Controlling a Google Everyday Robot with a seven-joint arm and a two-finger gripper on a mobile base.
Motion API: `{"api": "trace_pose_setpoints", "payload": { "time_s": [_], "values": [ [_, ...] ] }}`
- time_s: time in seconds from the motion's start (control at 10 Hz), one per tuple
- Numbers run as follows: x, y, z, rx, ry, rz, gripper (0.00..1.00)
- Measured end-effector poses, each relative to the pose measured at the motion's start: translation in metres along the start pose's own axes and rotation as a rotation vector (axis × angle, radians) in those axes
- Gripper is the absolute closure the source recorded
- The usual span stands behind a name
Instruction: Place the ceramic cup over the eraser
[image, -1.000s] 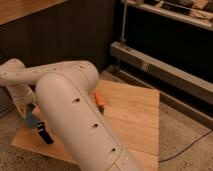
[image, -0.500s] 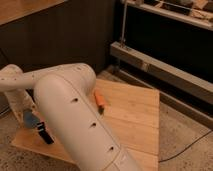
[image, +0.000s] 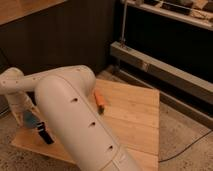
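Note:
My white arm (image: 75, 120) fills the middle of the camera view and hides much of the wooden board (image: 132, 117). Its wrist bends down at the far left, where the gripper (image: 27, 116) hangs low over the board's left end, mostly hidden. A light-blue piece that looks like the ceramic cup (image: 31, 120) shows right at the gripper; whether it is held is unclear. A small black elongated block, the eraser (image: 44, 134), lies tilted on the board just to the cup's lower right.
An orange-red object (image: 100, 101) sticks out from behind the arm near the board's middle. The board lies on a speckled floor (image: 185, 145). A dark wall is behind, a metal rack (image: 160, 70) runs along the right, and a cable (image: 192, 145) crosses the floor.
The arm's elbow and wrist at the far left have sunk slightly toward the board. The black block and the orange-red object have stayed put.

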Motion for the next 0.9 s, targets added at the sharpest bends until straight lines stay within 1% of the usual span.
{"api": "trace_pose_setpoints", "payload": {
  "time_s": [0.3,0.4,0.5,0.8,0.9],
  "values": [
    [-0.004,0.005,0.012,-0.003,0.002,-0.022,0.35],
    [-0.006,0.005,0.015,0.003,-0.001,-0.029,0.35],
    [-0.009,0.003,0.019,0.019,-0.008,-0.037,0.38],
    [-0.015,-0.001,0.027,0.054,-0.019,-0.053,0.65],
    [-0.016,-0.003,0.029,0.067,-0.019,-0.059,0.77]
  ]
}}
